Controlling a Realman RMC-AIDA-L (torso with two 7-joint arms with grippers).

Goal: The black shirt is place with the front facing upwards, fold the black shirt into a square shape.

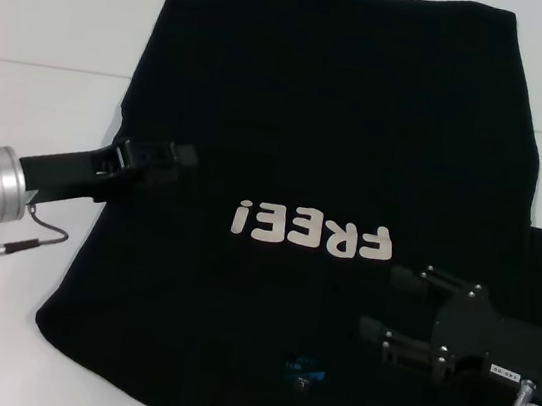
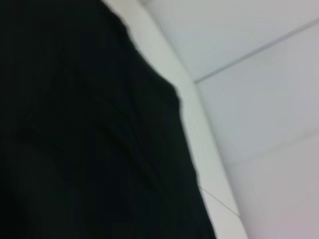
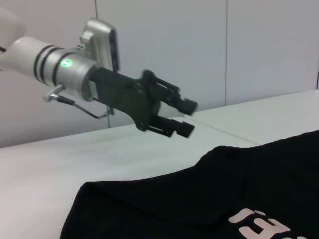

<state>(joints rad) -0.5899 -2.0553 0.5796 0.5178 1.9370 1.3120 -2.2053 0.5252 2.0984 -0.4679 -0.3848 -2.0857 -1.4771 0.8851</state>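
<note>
Left gripper and right gripper hover open over black shirt; you risk bunching fabric with uneven pinches.

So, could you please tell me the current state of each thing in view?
black shirt: spread flat, front up, left sleeve folded in.
left gripper: open, empty, raised above the shirt's left edge.
right gripper: open, empty, over the shirt near the lettering.
table: white, bearing the shirt.

Silver wrists — blk jaws, green LED.
</note>
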